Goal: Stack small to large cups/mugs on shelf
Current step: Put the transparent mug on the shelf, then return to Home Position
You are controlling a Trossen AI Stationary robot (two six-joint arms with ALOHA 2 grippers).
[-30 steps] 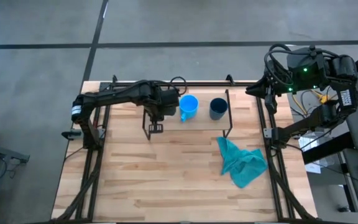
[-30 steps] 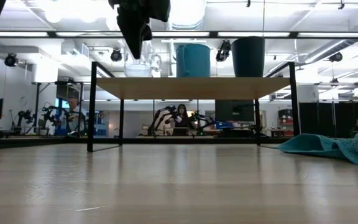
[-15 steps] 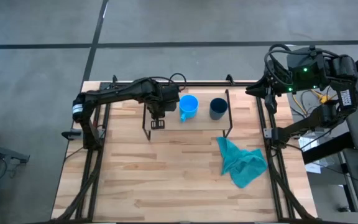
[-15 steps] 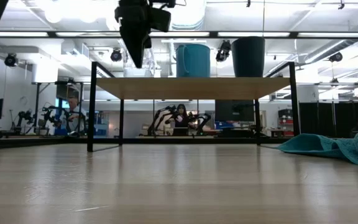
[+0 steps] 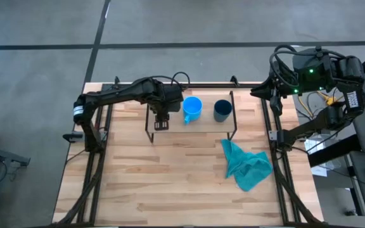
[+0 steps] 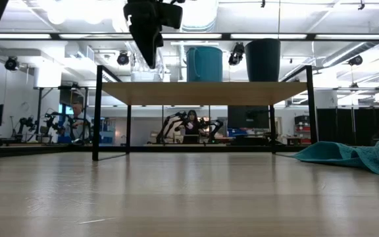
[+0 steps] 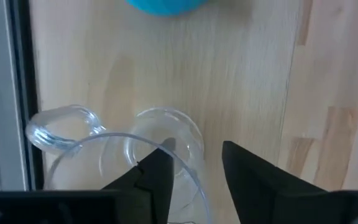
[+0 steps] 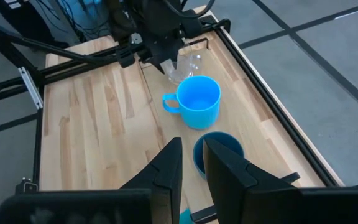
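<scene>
On the shelf stand three vessels: a clear glass cup with a handle at its left end, a light-blue mug in the middle and a dark navy cup at its right. All three rest on their bases on the board. My left gripper is open and points down over the glass cup, one finger inside its rim and one outside. My right gripper waits high beyond the table's far right corner, its fingers a little apart and holding nothing. My left gripper straddles the glass cup's wall on the side away from its handle, from above, with one finger inside and the other outside. I cannot tell whether either finger touches the glass. The cup stands upright on the shelf.
A crumpled teal cloth lies on the table right of and nearer than the shelf. The shelf's thin black legs stand at its corners. Bare wooden tabletop stretches across the near half.
My left gripper has opened over the glass cup at the shelf's left end and drawn slightly toward the table's far edge. The mug, the navy cup and the cloth have stayed in place.
</scene>
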